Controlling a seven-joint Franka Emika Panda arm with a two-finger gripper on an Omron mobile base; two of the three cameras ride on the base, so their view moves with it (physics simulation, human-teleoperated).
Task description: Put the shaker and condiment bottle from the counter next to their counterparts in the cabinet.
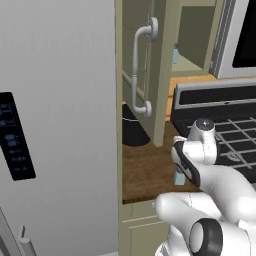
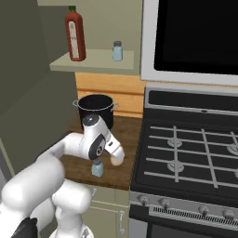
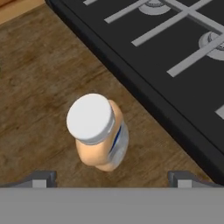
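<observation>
Here condiment bottle [image 3: 97,135] stands apart from shaker [image 3: 120,141] (not touching).

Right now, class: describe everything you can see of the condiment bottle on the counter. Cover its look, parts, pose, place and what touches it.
The condiment bottle is a small tan-orange bottle with a wide whitish round cap and a smooth, plastic-looking body. It stands upright on the brown wood counter, near the edge of the black stove. A pale blue shaker stands to its left and a little nearer the counter's front edge, with a clear gap between them. The open gripper hovers above, with the bottle between its fingertips' line and nothing gripping it.
</observation>
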